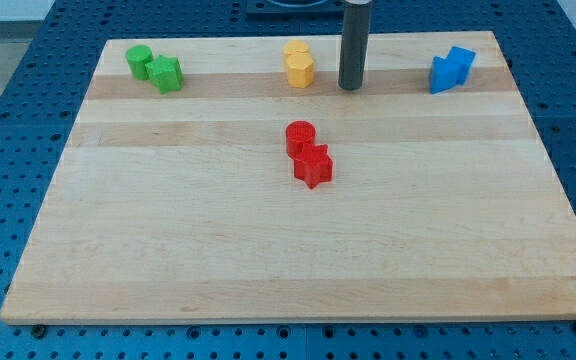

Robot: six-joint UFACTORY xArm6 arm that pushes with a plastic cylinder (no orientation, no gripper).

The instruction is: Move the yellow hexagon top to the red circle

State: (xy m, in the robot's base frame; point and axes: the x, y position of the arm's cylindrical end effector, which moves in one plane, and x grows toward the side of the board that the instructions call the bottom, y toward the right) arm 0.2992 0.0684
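Observation:
The yellow hexagon (300, 70) sits near the view's top centre of the wooden board, touching a second yellow block (295, 50) just above it. The red circle (300, 137) stands at the board's middle, below the hexagon, with a red star (314, 167) touching its lower right side. My tip (350, 87) rests on the board just to the right of the yellow hexagon, a small gap apart from it. The rod rises straight up out of the view's top.
A green circle (139, 61) and a green star (167, 74) sit together at the top left. Two blue blocks (451, 70) sit together at the top right. The wooden board (168, 240) lies on a blue perforated table.

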